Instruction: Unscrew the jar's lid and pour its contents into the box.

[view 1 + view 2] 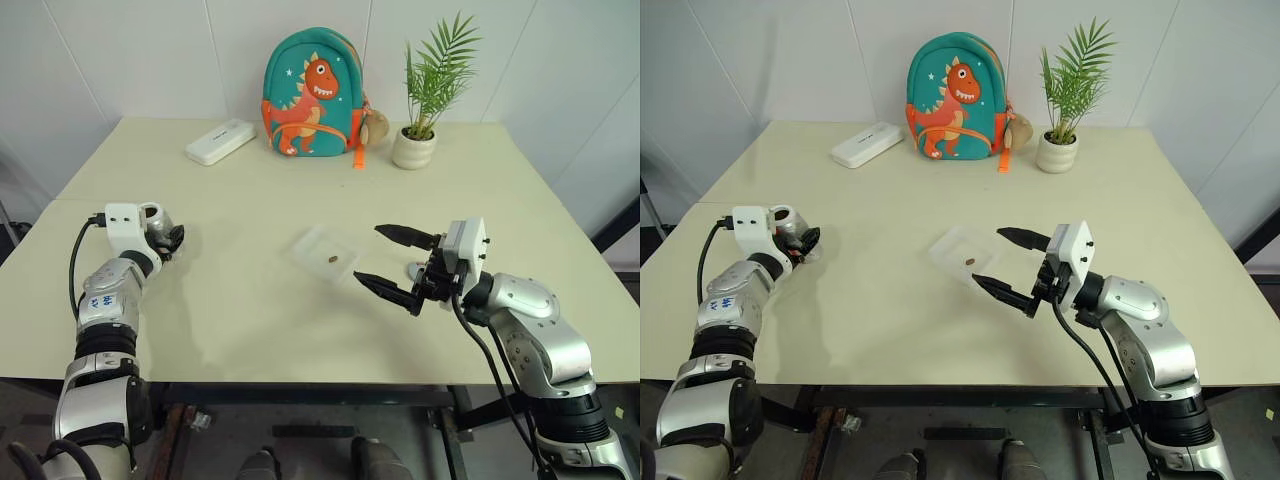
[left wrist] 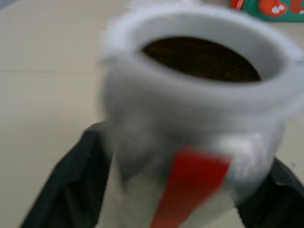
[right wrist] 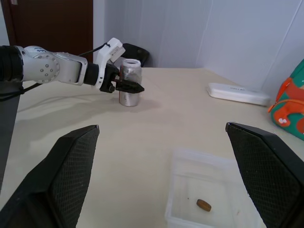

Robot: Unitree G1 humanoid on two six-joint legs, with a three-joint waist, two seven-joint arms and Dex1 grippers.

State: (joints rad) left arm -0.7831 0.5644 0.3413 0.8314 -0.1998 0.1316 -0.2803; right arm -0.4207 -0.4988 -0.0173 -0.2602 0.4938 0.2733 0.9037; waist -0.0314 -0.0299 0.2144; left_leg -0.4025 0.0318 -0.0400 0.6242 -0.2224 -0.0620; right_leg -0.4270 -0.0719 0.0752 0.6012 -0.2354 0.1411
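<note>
Silver jar point(image 3: 128, 85), seemingly red-and-white label

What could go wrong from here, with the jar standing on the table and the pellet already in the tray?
1. The left gripper's black fingers flank the silver-grey metal jar closely; withdrawing crookedly could tip it.
2. The right gripper, fingers wide open, hovers beside the shallow clear plastic tray; a low sweep could shove it and spill the small brown pellet.

Even, bright overhead light; the table point(image 1: 300, 320) shows soft, faint shadows and no glare. Head views are sharp throughout. In the left wrist view the jar point(image 2: 194, 123) is blurred, too close for focus; the background is sharper.
</note>
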